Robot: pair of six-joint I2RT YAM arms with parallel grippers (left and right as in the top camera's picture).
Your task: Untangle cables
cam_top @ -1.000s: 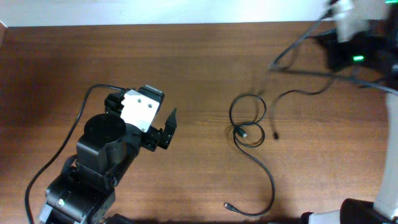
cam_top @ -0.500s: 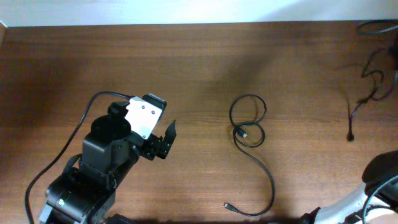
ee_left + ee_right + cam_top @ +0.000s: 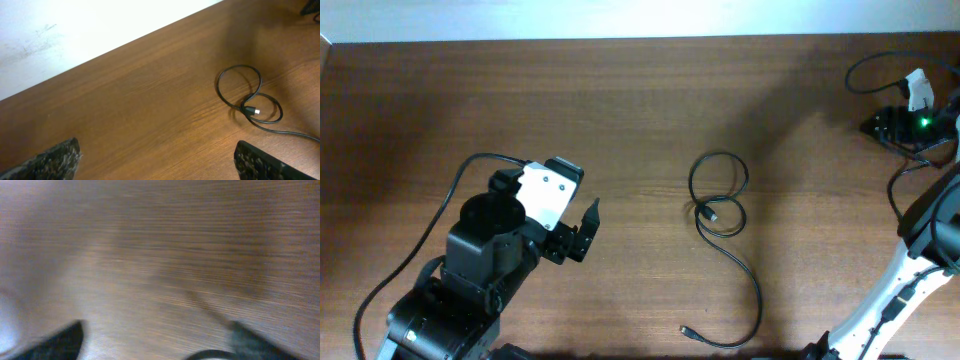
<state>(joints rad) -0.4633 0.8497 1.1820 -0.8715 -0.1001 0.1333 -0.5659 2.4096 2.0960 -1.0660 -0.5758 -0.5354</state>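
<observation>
The left gripper (image 3: pixel 586 228) sits in the left half of the table (image 3: pixel 640 110) with its jaws spread wide and nothing between them. In the left wrist view its two dark fingertips (image 3: pixel 60 156) stand at opposite bottom corners, with bare wood between.

The right gripper (image 3: pixel 157 342) is at the far right edge, close to the back of the table. Its wrist view is badly smeared, yet the two dark fingers (image 3: pixel 62 340) show well apart – open, with a black cord showing low in the gap but not gripped.

One of the cables (image 3: pixel 703 208) lies flat near the middle of the table, to the right of the left gripper and apart from both arms. It forms a round loop with a smaller loop just below it, the two crossing where a small light-tipped plug (image 3: pixel 712 213) rests. From there a tail runs toward the near edge, curves back and ends in a second plug (image 3: pixel 687 331).

Thin black cords also curl around the right arm (whether any is the other cable, I cannot tell).

The table is brown wood grain – a white strip runs along its far edge.
</observation>
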